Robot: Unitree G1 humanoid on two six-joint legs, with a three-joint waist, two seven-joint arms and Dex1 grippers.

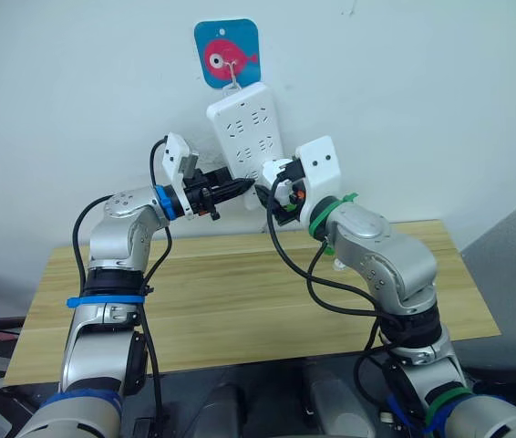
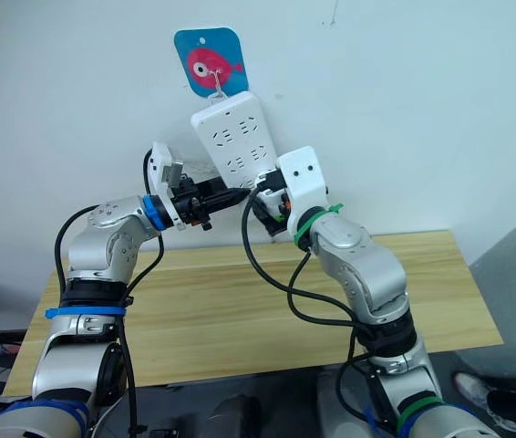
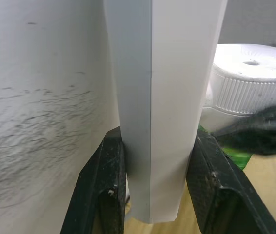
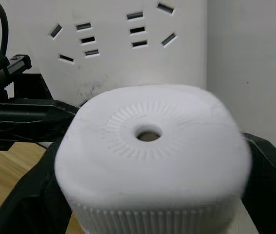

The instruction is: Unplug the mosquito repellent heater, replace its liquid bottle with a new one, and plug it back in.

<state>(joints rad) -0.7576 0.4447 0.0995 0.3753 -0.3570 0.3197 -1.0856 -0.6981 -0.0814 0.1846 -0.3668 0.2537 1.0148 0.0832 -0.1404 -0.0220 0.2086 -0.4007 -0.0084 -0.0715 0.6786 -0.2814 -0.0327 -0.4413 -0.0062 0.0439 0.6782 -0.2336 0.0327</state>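
The mosquito repellent heater [image 4: 150, 156], white with a round vented top, sits between the fingers of my right gripper [image 1: 279, 193], which is opening. It is at the lower end of the white power strip [image 1: 244, 128] that hangs on the wall. Whether its prongs are in a socket is hidden. My left gripper [image 1: 242, 188] is shut on the strip's lower edge, one black finger [image 3: 104, 190] on each face. The heater [image 3: 250, 73] is close beside it. A green patch [image 3: 235, 158] shows under the heater; I cannot tell if it is the liquid bottle.
The strip hangs tilted from a hook on a blue sticker with a red fish [image 1: 227, 53]. Below both arms is a wooden table [image 1: 240, 301] against the wall. A small pale object [image 1: 337, 265] lies on it behind my right forearm.
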